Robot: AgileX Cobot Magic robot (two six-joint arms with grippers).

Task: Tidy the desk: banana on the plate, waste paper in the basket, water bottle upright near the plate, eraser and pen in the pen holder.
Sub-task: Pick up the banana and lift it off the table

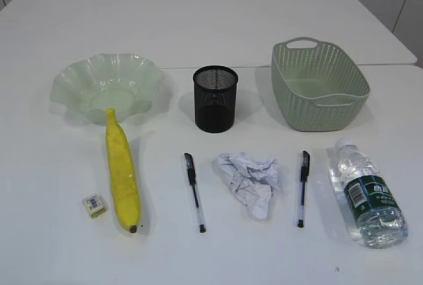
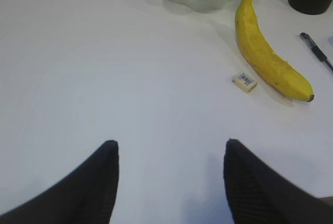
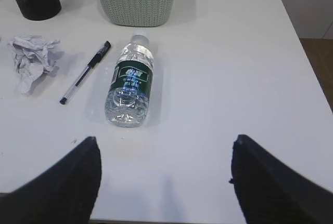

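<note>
Banana (image 1: 123, 169), at six o'clock from the plate (image 1: 69, 86), looks soft and should be held gently mid-body; left gripper (image 2: 171, 154) and right gripper (image 3: 164, 148) are seen wide and empty.

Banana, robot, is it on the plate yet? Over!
Both grippers open, empty. Banana on desk, tip touching plate. Eraser beside it, nothing blocking.

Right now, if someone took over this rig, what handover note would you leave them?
Left gripper: open, empty, above bare desk.
Right gripper: open, empty, near the lying water bottle.
Banana lies in front of the plate, tip at its rim; eraser beside it.
Two pens flank the waste paper.
Pen holder and basket look empty.
Done: nothing. Left: everything.
</note>
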